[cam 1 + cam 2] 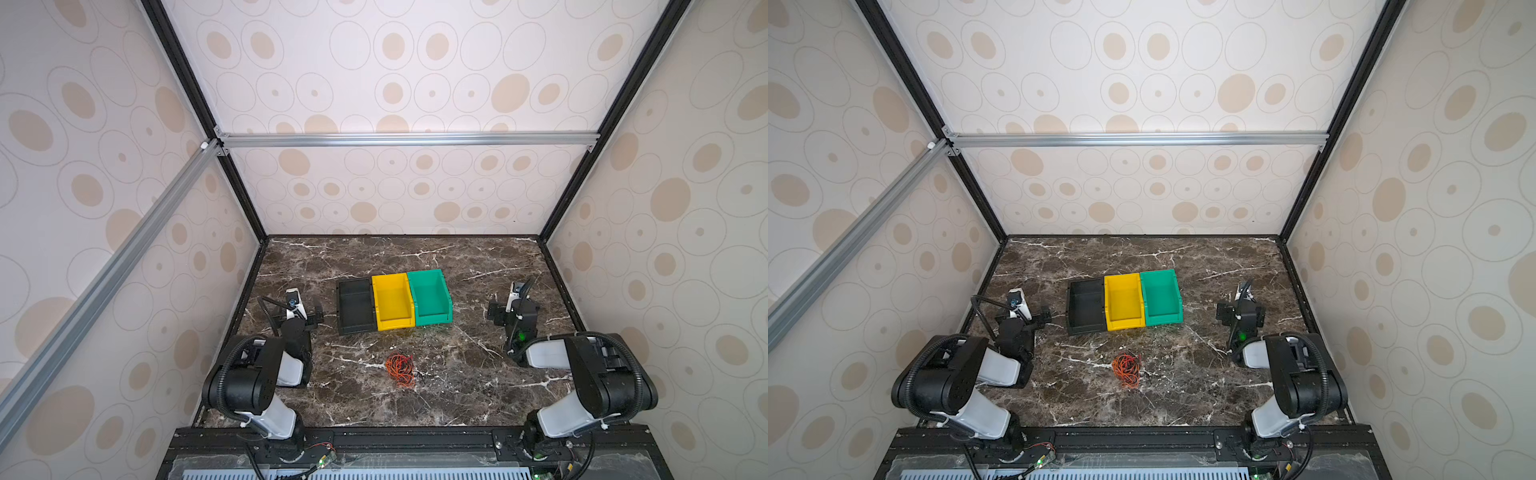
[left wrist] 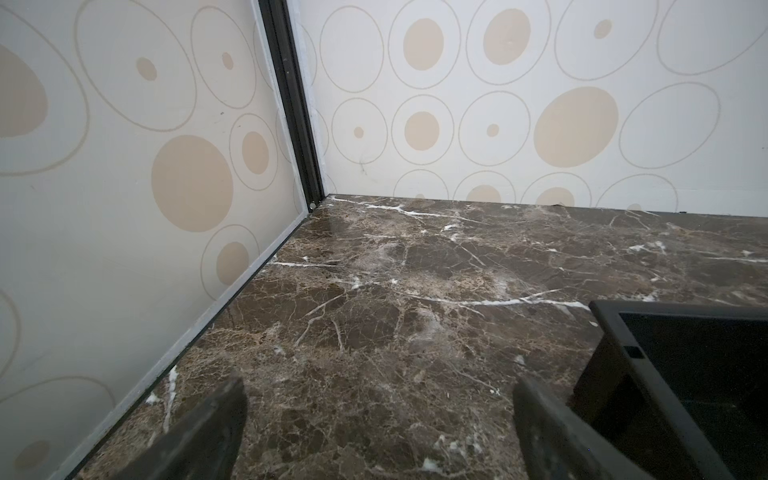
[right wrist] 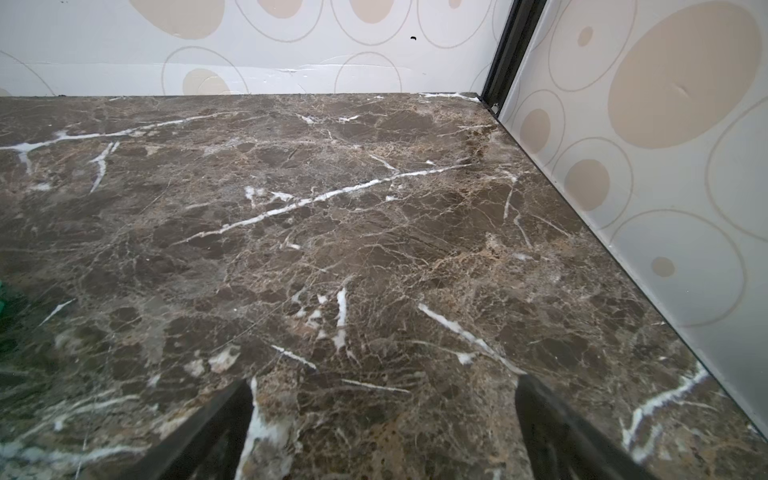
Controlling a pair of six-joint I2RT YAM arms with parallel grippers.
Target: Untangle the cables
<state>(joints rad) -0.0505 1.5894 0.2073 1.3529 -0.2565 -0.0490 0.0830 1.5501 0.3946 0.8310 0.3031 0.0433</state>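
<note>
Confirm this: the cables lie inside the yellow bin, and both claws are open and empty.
Wrong on one count. The cables lie on the table, on the robot's side of the yellow bin, not inside it, as both top views show. The left claw and right claw are open and empty.

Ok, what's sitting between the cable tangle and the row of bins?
Nothing. In both top views only bare marble tabletop separates the cables from the yellow bin, which stands straight behind them. Neither wrist view shows that stretch.
</note>
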